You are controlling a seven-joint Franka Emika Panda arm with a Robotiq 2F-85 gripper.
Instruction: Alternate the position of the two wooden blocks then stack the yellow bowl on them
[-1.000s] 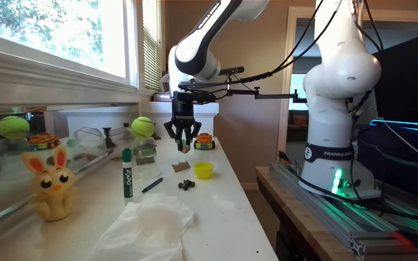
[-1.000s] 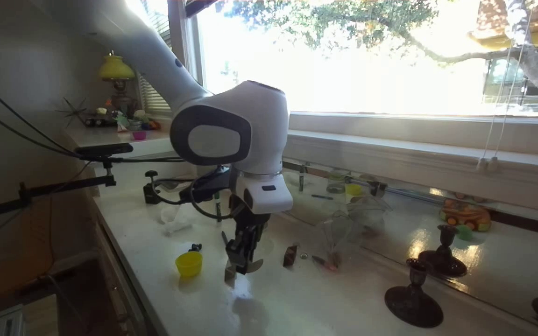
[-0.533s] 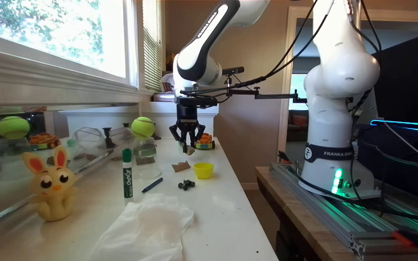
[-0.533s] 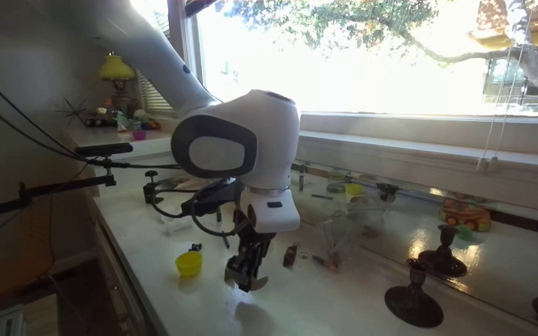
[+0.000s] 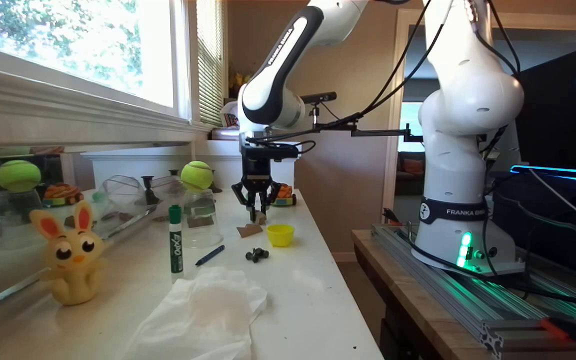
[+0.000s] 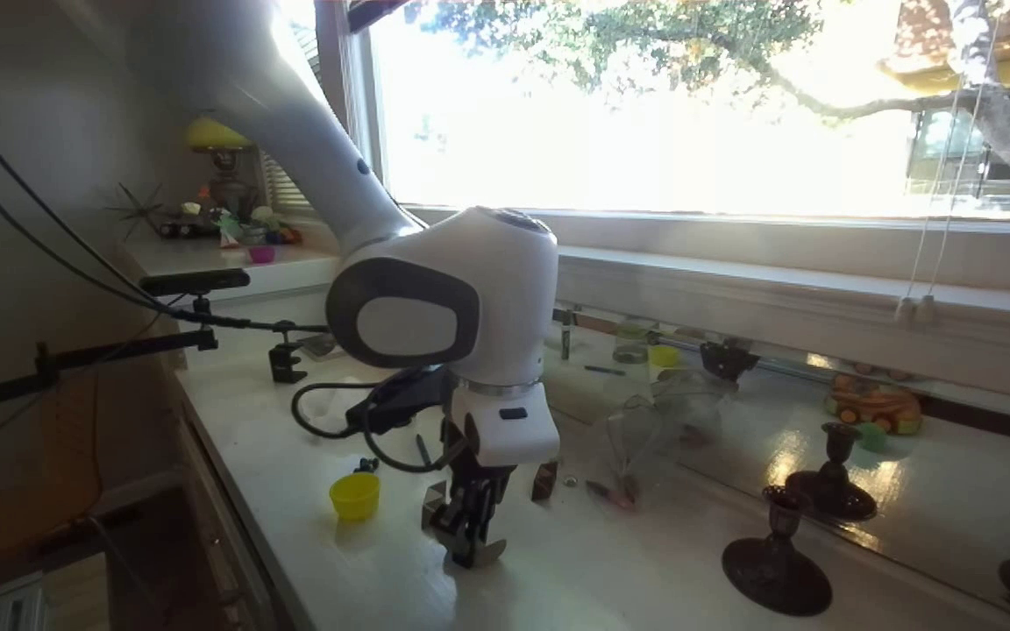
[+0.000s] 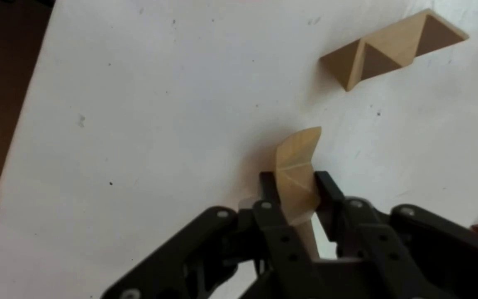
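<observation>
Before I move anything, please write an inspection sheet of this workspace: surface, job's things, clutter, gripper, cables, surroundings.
Surface: white countertop, dark specks.
Job's things: held wooden block in the gripper; free wooden block apart on the countertop; yellow bowl upright, not yet stacked.
Clutter: bunny figure, green Expo marker, blue pen or crayon, tennis ball on a clear container, orange toy car, white sheet, small black object.
Gripper: closed around the held wooden block; whether this touches the countertop is unclear.
Cables: black cables run towards the gripper; no contact with blocks or bowl seen.
Surroundings: window alongside the countertop.
</observation>
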